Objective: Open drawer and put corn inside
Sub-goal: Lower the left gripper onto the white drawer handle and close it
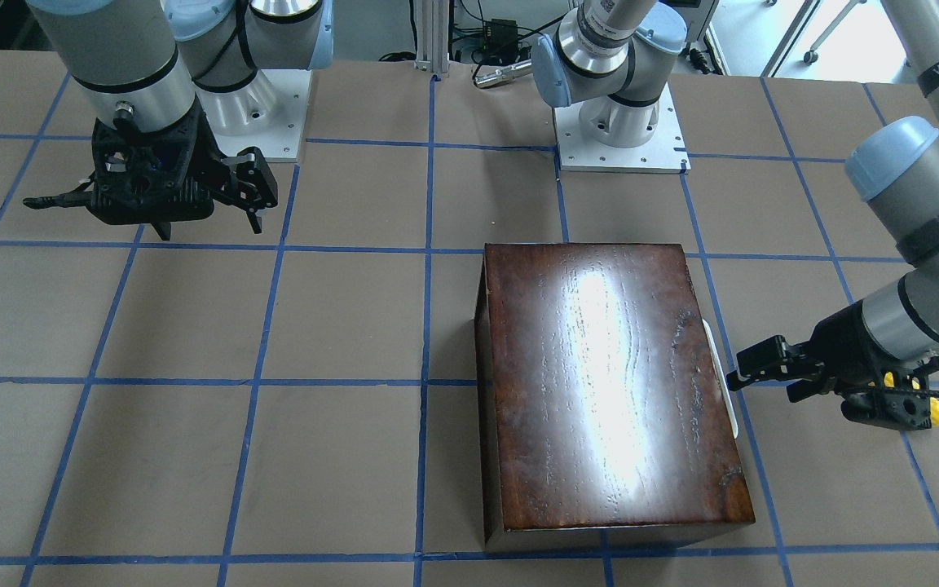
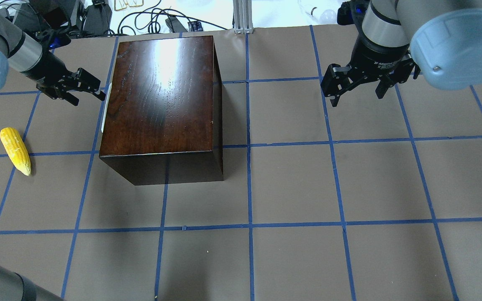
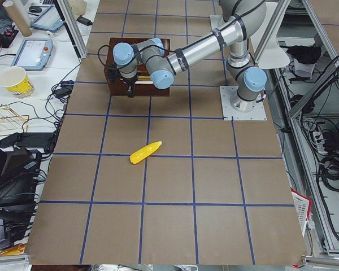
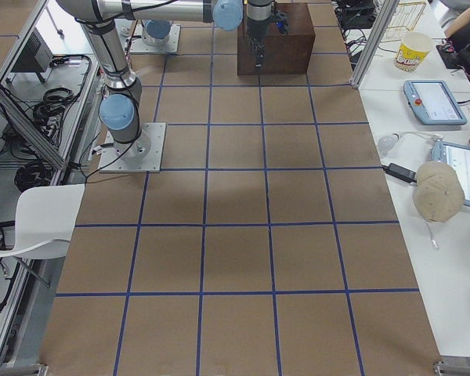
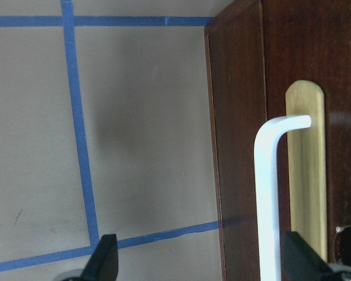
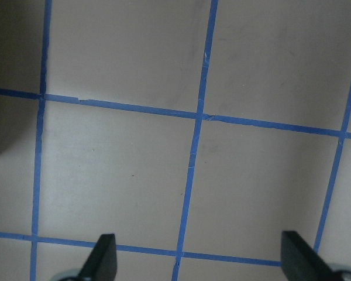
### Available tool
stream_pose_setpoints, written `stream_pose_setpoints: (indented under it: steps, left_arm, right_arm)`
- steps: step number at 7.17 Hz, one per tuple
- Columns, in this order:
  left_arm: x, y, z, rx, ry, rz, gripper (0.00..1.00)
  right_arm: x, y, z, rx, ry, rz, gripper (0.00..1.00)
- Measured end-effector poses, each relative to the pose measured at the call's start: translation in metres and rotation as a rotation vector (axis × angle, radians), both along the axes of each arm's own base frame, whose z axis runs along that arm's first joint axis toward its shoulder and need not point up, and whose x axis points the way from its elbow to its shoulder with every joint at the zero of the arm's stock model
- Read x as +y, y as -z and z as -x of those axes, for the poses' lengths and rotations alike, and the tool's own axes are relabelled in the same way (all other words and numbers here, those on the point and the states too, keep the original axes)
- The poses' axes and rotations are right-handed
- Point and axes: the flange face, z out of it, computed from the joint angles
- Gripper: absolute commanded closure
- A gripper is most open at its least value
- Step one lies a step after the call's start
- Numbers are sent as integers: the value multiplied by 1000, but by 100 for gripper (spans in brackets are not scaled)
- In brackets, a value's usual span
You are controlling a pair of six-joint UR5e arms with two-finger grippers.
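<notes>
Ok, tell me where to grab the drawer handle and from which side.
Grip the white handle mid-length on its straight bar, which stands off the drawer front. Come down from above on that side of the box, where the open left gripper faces it, one finger each side of the bar.

handle [image 5: 268, 193]: open approach | box [image 2: 157, 96]: blocks left-centre | corn [image 2: 15, 150]: open all round

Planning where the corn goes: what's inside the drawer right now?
Cannot be seen: the drawer is shut, showing only its dark front and white handle. The corn lies outside on the table.
</notes>
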Motion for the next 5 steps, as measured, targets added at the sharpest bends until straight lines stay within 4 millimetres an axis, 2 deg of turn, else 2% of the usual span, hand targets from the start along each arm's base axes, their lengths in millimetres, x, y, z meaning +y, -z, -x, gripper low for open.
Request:
stream_pose_setpoints:
  steps: [5]
  left_arm:
    - [-4,10,6,50,0,0,0]
  right_arm:
    - [0,0,0,0,-1,-1,0]
